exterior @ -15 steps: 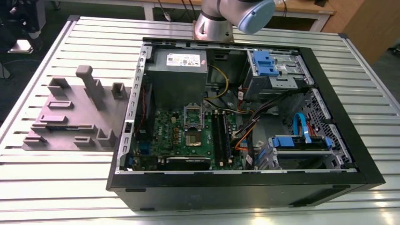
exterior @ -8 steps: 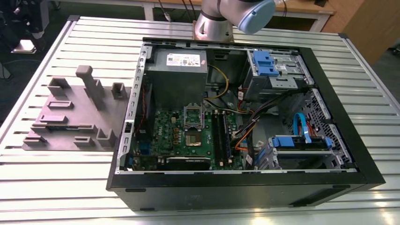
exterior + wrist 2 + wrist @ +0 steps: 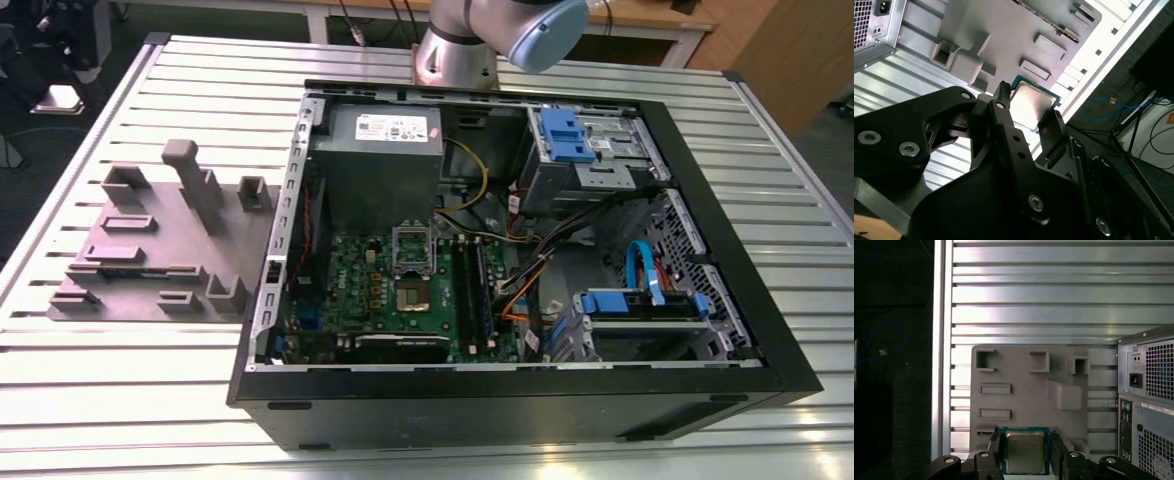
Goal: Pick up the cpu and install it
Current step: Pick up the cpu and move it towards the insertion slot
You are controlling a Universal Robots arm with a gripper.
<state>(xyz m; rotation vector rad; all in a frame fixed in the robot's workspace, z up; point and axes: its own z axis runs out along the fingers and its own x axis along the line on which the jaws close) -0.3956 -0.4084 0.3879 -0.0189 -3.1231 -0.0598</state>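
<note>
- Gripper (image 3: 1025, 446), in both wrist views: narrowed to the width of the cpu (image 3: 1024, 452) and clamped on it, with 2 black fingers (image 3: 995, 446) pressed against opposite edges.
- Cpu, first wrist view: held flat between the fingertips, silvery-grey metal top facing the camera, thin green border around it.
- Cpu (image 3: 1033, 102), second wrist view: again between the 2 fingers (image 3: 1054, 120) of the gripper (image 3: 1026, 107), seen against one edge of the purple-grey tray (image 3: 1004, 30). Height above the tray: well clear of it.
- Tray (image 3: 1024, 405), first wrist view: raised blocks and shallow slots behind the cpu, computer case (image 3: 1149, 390) just beside it.
- Exterior view: tray (image 3: 147, 235) at 9 o'clock of the open computer case (image 3: 534, 400), just beside it, both on the slatted metal table (image 3: 134, 380).
- Arm (image 3: 461, 45): base at 12 o'clock of the case, on the table.
- Motherboard (image 3: 400, 290): green, inside the case, toward 8 o'clock of its middle.
</note>
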